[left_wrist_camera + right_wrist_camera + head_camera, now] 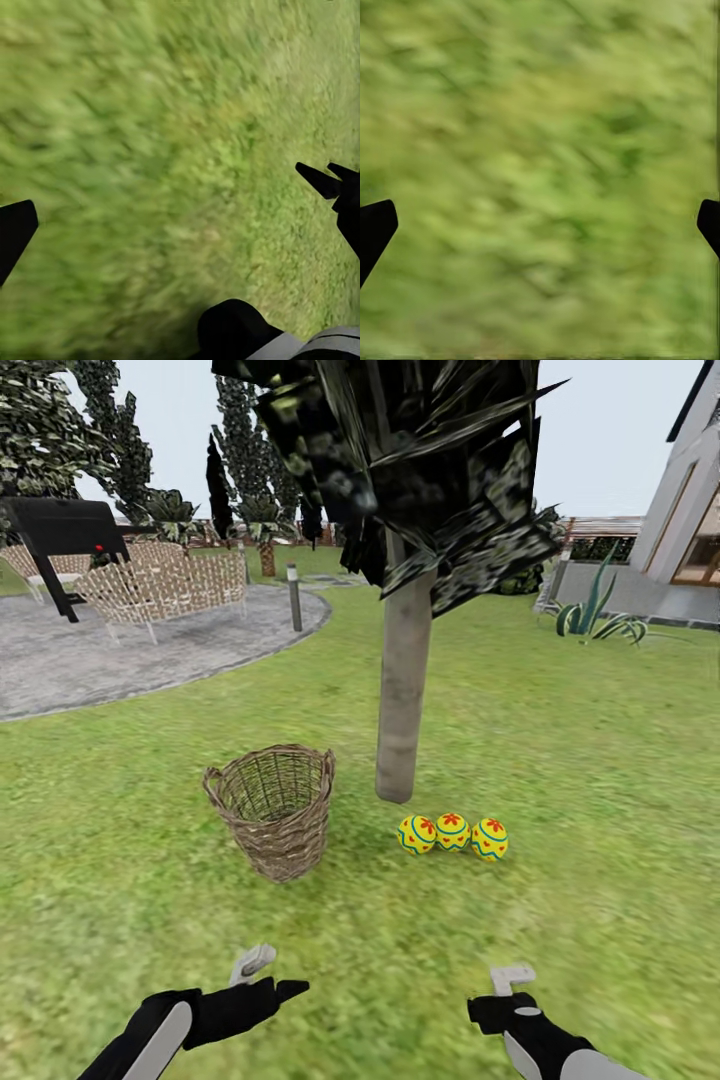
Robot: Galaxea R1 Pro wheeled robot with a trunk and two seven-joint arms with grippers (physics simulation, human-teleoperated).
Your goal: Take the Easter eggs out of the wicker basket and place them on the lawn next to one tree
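Three yellow Easter eggs lie in a row on the lawn (560,780) just in front of the tree's pale trunk (404,690): left egg (416,834), middle egg (452,831), right egg (490,839). The wicker basket (272,806) stands to the left of the trunk, and its visible inside shows no eggs. My left gripper (272,972) hovers low near the view's bottom, open and empty. My right gripper (505,992) is also open and empty, well short of the eggs. Both wrist views look down at blurred grass between spread fingertips (15,232) (375,229).
A grey gravel patio (120,660) with wicker chairs (165,585) and a black stand (60,540) lies far left. A lamp post (294,598) stands at its edge. A spiky plant (595,615) and the white house (690,510) are at the right.
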